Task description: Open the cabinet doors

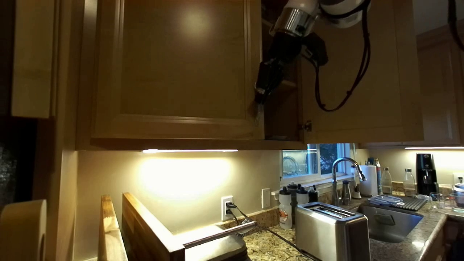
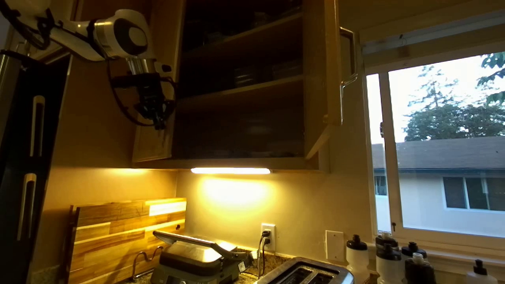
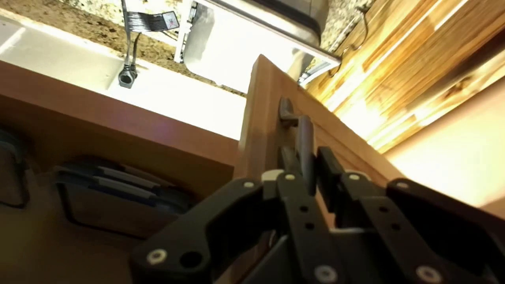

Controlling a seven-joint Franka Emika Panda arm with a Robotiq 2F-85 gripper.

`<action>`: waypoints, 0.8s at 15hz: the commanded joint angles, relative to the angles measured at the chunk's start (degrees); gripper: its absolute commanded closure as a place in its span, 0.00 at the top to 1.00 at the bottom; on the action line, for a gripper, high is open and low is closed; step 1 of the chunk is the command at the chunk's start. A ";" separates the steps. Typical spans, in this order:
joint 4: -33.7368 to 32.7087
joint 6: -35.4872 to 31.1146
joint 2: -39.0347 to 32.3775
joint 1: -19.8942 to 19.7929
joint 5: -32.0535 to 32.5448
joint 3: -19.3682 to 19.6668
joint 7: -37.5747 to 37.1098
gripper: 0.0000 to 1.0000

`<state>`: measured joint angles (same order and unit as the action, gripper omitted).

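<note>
Both light wooden cabinet doors stand ajar or open in both exterior views. One door point(image 1: 185, 72) is partly swung out, and my gripper point(image 1: 259, 103) is at the lower end of its free edge. Its mate point(image 2: 317, 86) stands wide open, its bar handle point(image 2: 351, 55) facing outward. In the wrist view a slim metal handle point(image 3: 306, 138) runs up from between the fingers of my gripper point(image 3: 309, 167), which is shut on it. Behind the handle is the held door point(image 3: 260, 118). The lower part of that handle is hidden by the gripper.
Inside the cabinet are shelves point(image 2: 244, 92) and dark-rimmed containers point(image 3: 118, 185). On the counter below are a toaster point(image 1: 330, 228), a grill press point(image 2: 193, 256), bottles point(image 2: 388, 256) and wooden boards point(image 2: 126, 236). A tall wooden side panel flanks the partly open door.
</note>
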<state>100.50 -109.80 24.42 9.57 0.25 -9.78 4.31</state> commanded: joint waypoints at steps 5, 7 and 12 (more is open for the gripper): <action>8.90 23.03 11.91 0.33 6.79 6.20 19.18 0.68; 9.23 25.12 11.74 -0.52 9.66 8.77 21.65 0.81; 8.45 17.41 8.31 -1.19 10.00 13.22 22.12 1.00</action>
<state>108.66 -87.28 34.01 8.85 10.44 2.19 26.17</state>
